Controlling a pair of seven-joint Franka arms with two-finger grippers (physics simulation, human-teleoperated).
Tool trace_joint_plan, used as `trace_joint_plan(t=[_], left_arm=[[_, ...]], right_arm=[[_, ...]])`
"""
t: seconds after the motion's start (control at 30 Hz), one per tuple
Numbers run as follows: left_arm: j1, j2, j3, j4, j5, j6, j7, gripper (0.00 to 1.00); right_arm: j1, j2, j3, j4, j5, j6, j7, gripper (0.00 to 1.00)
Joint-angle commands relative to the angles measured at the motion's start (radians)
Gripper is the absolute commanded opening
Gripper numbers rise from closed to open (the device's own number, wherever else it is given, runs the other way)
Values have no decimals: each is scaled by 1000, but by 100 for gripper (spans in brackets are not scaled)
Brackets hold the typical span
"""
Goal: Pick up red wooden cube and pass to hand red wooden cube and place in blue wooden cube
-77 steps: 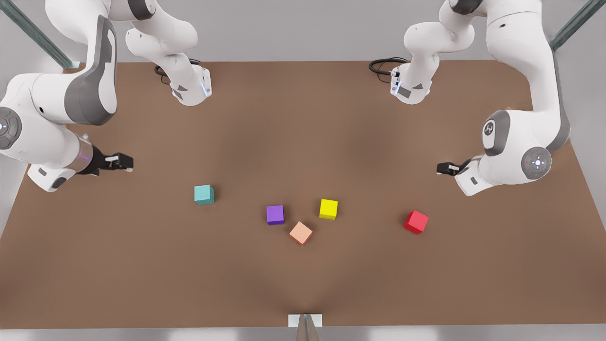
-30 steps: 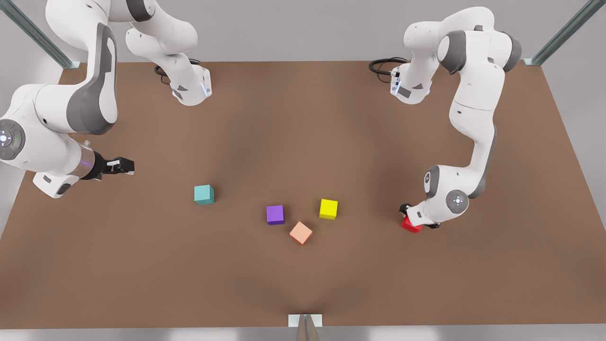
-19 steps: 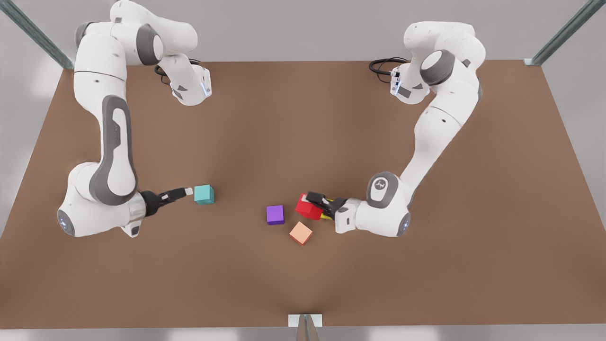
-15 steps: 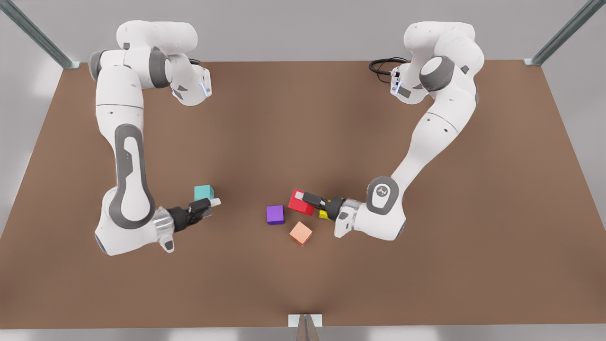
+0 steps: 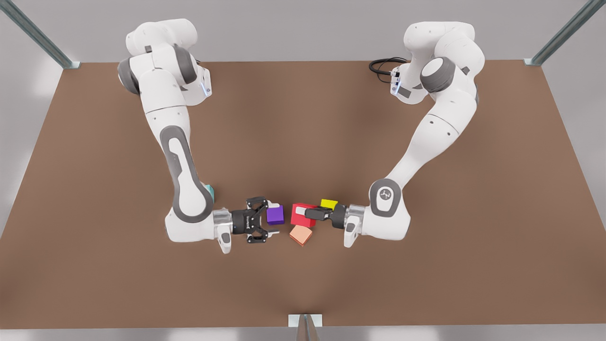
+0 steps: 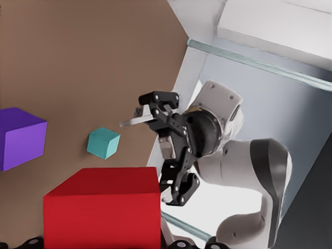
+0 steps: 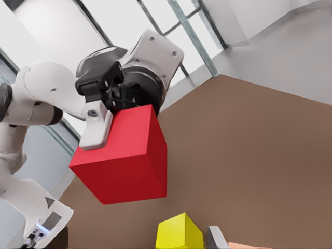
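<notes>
The red wooden cube (image 5: 297, 217) hangs above the table's middle, and my left gripper (image 5: 307, 214), on the arm at the front view's right, is shut on it. It looms close in the left wrist view (image 6: 104, 207). My right gripper (image 5: 273, 219), on the arm at the front view's left, faces the cube with its fingers open and a small gap between. From the left wrist it is seen head-on (image 6: 153, 158). The right wrist view shows the red cube (image 7: 122, 155) clamped in the left gripper's fingers (image 7: 96, 129). The blue wooden cube (image 5: 209, 192) is mostly hidden behind that arm; on the table it stands alone (image 6: 102, 143).
A purple cube (image 5: 275, 215) lies on the table beneath the right gripper's open fingers. A yellow cube (image 5: 329, 204) and a salmon-pink cube (image 5: 301, 234) sit under and beside the red cube. The brown table (image 5: 426, 284) stretches bare toward the front.
The right gripper swept from beside the blue cube to the middle and opened. The left gripper levelled out, still holding the red cube near the centre.
</notes>
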Motion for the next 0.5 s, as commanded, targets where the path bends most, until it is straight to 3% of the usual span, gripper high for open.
trace_joint_plan(t=[0.0,0.17,0.47], left_arm=[[-1,-2,-1,0,-16,30,-46,56],[-3,-8,-4,-5,-12,36,181,58],[-6,-8,-4,-3,-11,36,208,57]], right_arm=[[14,-3,0,-21,83,113,-765,100],[19,-40,25,-91,129,112,-823,100],[24,-43,60,-99,185,115,-837,100]])
